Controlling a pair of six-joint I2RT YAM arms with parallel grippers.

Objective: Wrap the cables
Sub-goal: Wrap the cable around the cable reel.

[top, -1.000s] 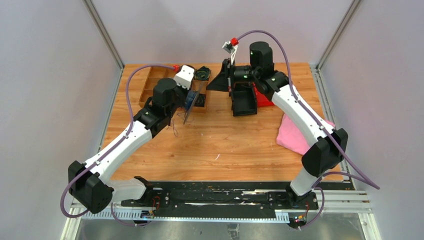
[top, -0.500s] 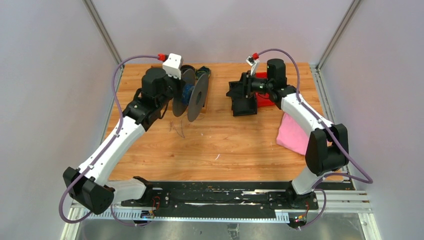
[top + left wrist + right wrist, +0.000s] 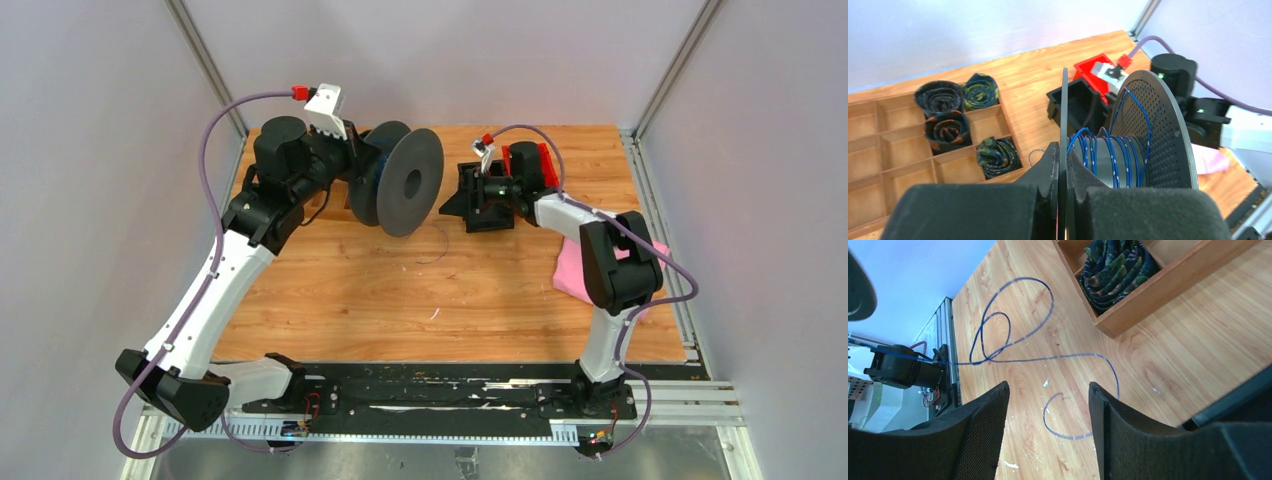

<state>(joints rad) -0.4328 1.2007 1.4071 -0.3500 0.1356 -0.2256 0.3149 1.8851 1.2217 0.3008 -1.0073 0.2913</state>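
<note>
1. The bench [image 3: 400,300] carries all items but the spool and its wire.
2. The grey spool [image 3: 405,180] is held up above the far left-centre of the bench. Its flanges are upright and its hub is roughly horizontal.
3. The left gripper [image 3: 1062,167] is clamped on the rim of the near flange, one finger on each face.
4. The wooden tray [image 3: 1173,285] lies behind the spool on the left. Four of its compartments each hold one of the coiled bundles [image 3: 940,97].
5. The black bin [image 3: 487,205] stands right of the spool, with the red container [image 3: 530,160] just behind it.
6. The pink cloth [image 3: 572,270] lies near the right edge, partly under the right arm.
7. The right gripper [image 3: 1048,392] is low over the bench beside the black bin. Its fingers are spread wide with nothing between them.
8. The cables [image 3: 1113,155] are thin dark blue wire. Several turns sit on the spool hub. A loose length hangs in loops above the bench in front of the right gripper, near the tray corner.
</note>
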